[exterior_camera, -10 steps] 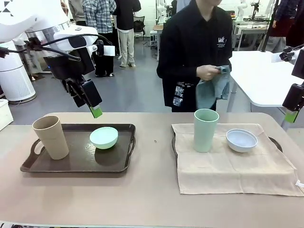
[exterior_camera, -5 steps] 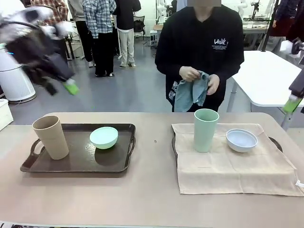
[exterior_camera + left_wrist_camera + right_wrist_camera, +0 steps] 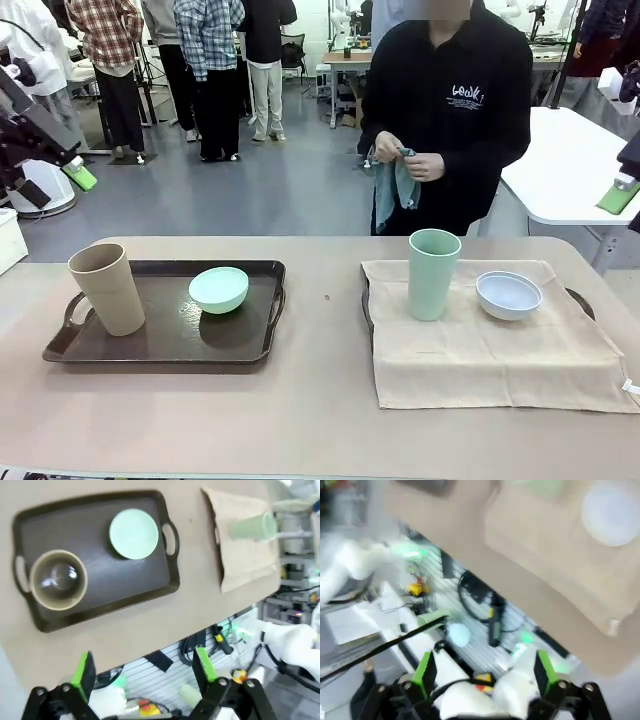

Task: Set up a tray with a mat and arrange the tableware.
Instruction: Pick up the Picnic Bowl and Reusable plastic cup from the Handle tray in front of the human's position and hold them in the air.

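Left pincer (image 3: 143,664): jaws wide, nothing between the green pads (image 3: 83,666). It is raised at the far left of the front view, well apart from everything on the worktop (image 3: 320,420).
Right pincer (image 3: 485,669): jaws wide and empty. It is raised at the right edge of the front view, well apart from the mat (image 3: 490,350). Its wrist view is blurred.
Left tray (image 3: 160,350): dark brown with a handle at each end. It lies flat on the left half of the worktop and has no mat in it.
Tan cup (image 3: 107,288): upright at the left end of the left tray, mouth up. From the left wrist view it looks empty.
Mint bowl (image 3: 219,289): in the left tray toward its far right part, upright, mouth up. It is apart from the tan cup.
Right tray (image 3: 367,310): on the right half of the worktop, mostly under the mat, with dark handles showing at both sides.
Mat: beige cloth spread over the right tray, its near edge hanging past the tray onto the worktop.
Sage cup (image 3: 433,274): upright on the mat, at its far left part.
Pale bowl (image 3: 508,295): upright on the mat, just right of the sage cup and not touching it.
Person (image 3: 450,110): stands at the far side in a black top, with both hands at chest height on a blue-grey cloth (image 3: 392,190).
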Controlling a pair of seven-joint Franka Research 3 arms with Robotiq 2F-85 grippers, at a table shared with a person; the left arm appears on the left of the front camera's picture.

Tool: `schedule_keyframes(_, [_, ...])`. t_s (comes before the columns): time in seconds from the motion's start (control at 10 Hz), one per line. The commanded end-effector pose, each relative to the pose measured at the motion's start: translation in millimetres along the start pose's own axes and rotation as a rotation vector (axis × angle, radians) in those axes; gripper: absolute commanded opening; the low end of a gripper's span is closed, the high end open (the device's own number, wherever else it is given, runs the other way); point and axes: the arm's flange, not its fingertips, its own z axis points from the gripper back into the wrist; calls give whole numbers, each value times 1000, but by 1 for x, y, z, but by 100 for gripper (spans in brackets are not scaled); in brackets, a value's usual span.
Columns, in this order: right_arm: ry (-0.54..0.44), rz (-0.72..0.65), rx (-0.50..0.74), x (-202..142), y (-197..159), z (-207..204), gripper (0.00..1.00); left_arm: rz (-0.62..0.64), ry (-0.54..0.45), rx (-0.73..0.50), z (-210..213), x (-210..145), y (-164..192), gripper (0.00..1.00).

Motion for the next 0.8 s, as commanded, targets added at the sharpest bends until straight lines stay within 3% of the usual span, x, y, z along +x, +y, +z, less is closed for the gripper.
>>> schedule_keyframes(0.0, [14,147,662,-2,-19,16,100,75,-56,-255,10,-2,23,100])
schedule_keyframes(0.1, [-58,147,882,-7,-40,22,100,114,-41,-416,9,1,33,100])
schedule_keyframes(0.2, [-114,122,1006,-14,-64,24,100,200,28,-580,0,4,53,100])
schedule_keyframes(0.3, [-147,80,1093,-21,-83,20,100,275,162,-705,-8,4,74,100])
schedule_keyframes(0.4, [-156,24,1132,-26,-93,14,100,332,289,-749,-18,4,87,100])
schedule_keyframes(0.5, [-160,-34,1145,-27,-97,9,100,368,309,-758,-24,-1,95,100])
schedule_keyframes(0.6, [-165,-159,1047,-24,-93,6,100,220,128,-666,-15,-10,74,100])
schedule_keyframes(0.7, [-109,89,939,-18,-91,-35,100,220,128,-666,-15,-10,74,100])
